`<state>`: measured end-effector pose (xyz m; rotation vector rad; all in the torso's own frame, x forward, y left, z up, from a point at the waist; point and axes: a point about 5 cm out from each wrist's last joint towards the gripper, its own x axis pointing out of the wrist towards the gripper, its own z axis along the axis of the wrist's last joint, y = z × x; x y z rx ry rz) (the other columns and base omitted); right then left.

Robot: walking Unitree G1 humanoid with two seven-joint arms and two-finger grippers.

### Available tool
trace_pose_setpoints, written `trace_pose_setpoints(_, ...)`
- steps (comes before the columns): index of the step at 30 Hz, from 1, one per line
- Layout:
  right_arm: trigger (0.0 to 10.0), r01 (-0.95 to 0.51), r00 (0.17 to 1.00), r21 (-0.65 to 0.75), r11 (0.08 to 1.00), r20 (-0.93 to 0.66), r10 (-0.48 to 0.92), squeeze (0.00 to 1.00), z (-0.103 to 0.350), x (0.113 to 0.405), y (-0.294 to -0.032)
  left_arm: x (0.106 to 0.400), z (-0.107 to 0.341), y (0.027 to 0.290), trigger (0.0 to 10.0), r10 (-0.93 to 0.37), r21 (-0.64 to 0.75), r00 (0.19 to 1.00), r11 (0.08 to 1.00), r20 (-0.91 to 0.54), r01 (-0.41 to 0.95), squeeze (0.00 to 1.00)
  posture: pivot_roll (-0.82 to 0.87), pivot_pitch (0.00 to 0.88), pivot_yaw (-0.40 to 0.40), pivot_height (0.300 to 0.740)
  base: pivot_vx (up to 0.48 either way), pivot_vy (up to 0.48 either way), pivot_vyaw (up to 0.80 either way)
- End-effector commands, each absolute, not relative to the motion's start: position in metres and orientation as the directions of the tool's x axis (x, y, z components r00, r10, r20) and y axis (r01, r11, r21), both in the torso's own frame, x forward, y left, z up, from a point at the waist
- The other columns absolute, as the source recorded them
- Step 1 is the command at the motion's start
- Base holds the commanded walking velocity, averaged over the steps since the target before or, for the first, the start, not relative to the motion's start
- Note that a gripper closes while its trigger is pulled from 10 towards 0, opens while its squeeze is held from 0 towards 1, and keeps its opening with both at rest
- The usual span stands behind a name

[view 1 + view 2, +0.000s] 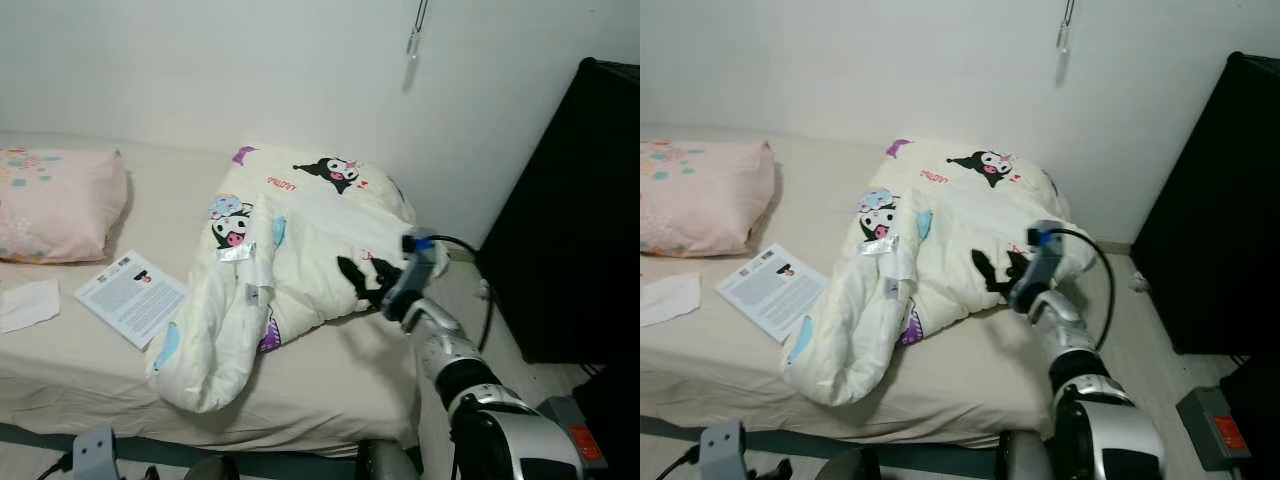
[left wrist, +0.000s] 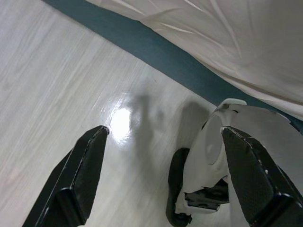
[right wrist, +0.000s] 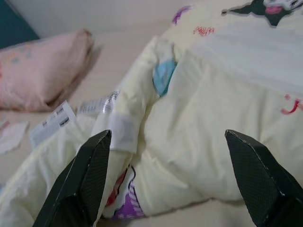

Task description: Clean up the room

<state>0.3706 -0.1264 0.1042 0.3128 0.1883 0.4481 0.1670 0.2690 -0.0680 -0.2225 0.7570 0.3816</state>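
Your bed (image 1: 330, 390) carries a bunched cream comforter (image 1: 300, 260) near its middle, slumping toward the front edge. At nine o'clock from it lie a pink pillow (image 1: 60, 205), then a leaflet (image 1: 132, 297) and a tissue (image 1: 28, 304). Your right pincer (image 1: 368, 283) spreads wide at the comforter's four o'clock fold; close on too thin a layer and the bulk may slide floorward, dragging the leaflet. The left pincer (image 2: 161, 179) hangs wide over the floor.

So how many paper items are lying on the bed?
2: a printed leaflet beside the bunched comforter, and a white tissue below the pink pillow. Others may be hidden under the comforter.
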Motion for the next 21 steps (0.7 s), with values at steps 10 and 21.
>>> trace_pose_setpoints(10, 10.0, -0.454, 0.858, 0.275, 0.847, -0.122, 0.499, 0.00, 0.128, 0.383, -0.093, 0.183, -0.020, 0.330, 10.0, 0.339, -0.053, 0.809, 0.909, -0.480, -0.413, 0.00, 0.09, 0.238, -0.058, 0.550, 0.000, 0.000, 0.00)
trace_pose_setpoints(21, 10.0, -0.460, 0.876, 0.217, 0.861, -0.051, 0.480, 0.00, 0.153, 0.393, -0.108, 0.291, 0.073, 0.261, 10.0, -0.030, -0.196, 0.997, 0.981, -0.071, 0.016, 0.00, -0.08, 0.326, -0.017, 0.550, 0.000, 0.000, 0.00)
